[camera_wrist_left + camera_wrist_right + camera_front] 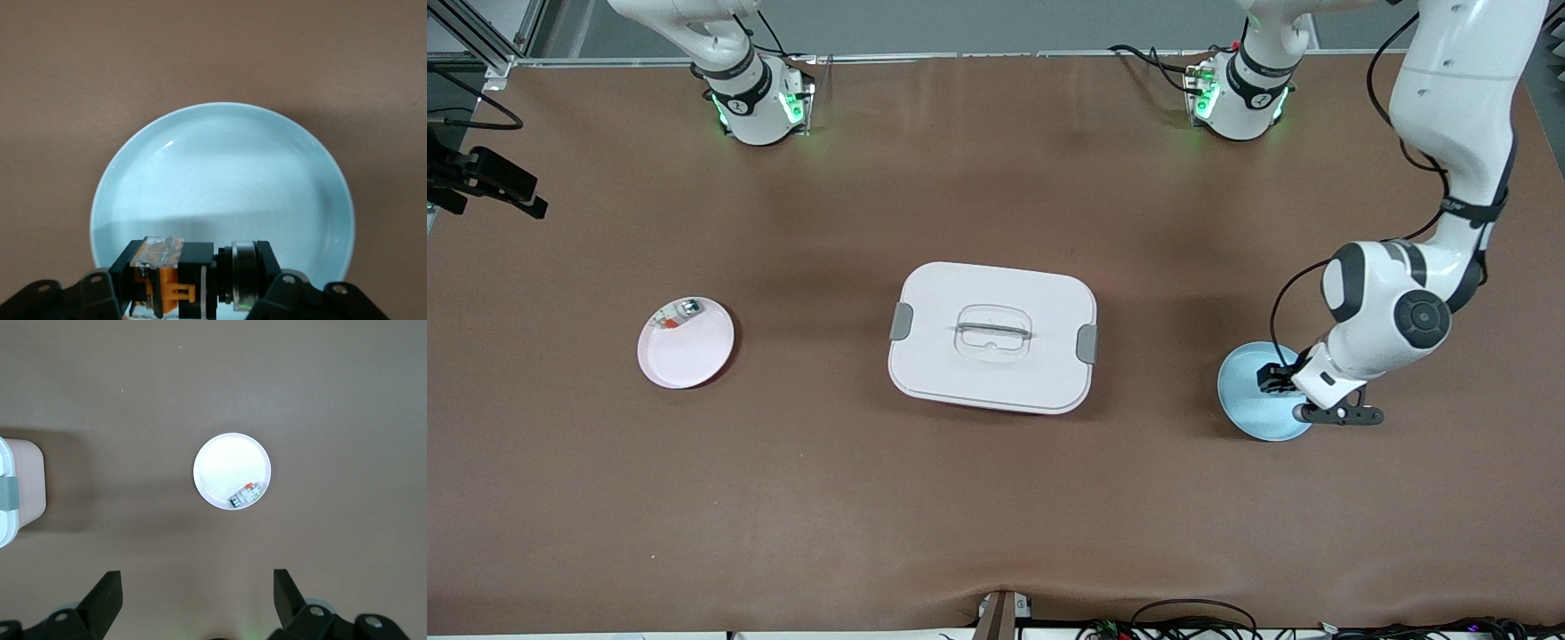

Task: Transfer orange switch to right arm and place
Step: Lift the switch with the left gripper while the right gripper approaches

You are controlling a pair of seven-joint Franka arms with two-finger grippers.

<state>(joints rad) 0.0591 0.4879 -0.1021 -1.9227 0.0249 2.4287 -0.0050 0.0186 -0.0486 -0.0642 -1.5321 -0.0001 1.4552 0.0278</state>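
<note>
the left gripper [200, 293], at the bottom of the left wrist frame, is raised over the pale blue plate [220, 167], clamped on the orange switch [193, 280]. the right gripper [197, 597] waits spread open, high over the pink plate [694, 356]. the stubby switch could twist or pop free on lifting if gripped off-centre, and it leaves little free surface for the handover.

Left gripper [190, 313] cut off by frame edge; orange switch [180, 280] partly hidden.

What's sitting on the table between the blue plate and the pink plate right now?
Front view: the white lidded box stands between the blue plate and the pink plate, with bare brown table on either side of it.
</note>
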